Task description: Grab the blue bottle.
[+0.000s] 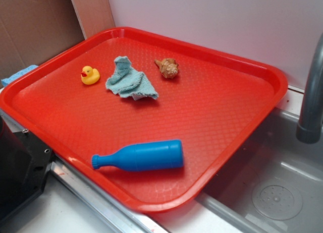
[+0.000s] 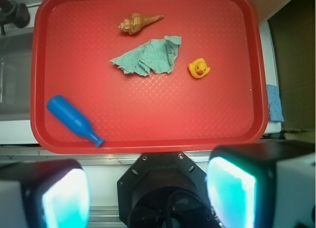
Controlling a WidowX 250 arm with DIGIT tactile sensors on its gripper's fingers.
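The blue bottle (image 1: 139,156) lies on its side near the front edge of the red tray (image 1: 217,112), neck pointing left. In the wrist view the blue bottle (image 2: 73,119) is at the lower left of the tray (image 2: 148,104), neck toward the near rim. My gripper (image 2: 148,196) hangs high above and short of the tray's near rim. It is open, its teal-padded fingers (image 2: 64,198) spread wide with nothing between them. The bottle is far ahead and to the left of it. The exterior view does not show the gripper.
A yellow duck (image 1: 90,75), a pale teal cloth (image 1: 130,80) and a brown shell (image 1: 167,68) sit at the tray's back. The robot base (image 1: 20,167) stands at the front left. A steel sink (image 1: 272,192) and faucet (image 1: 313,92) are on the right.
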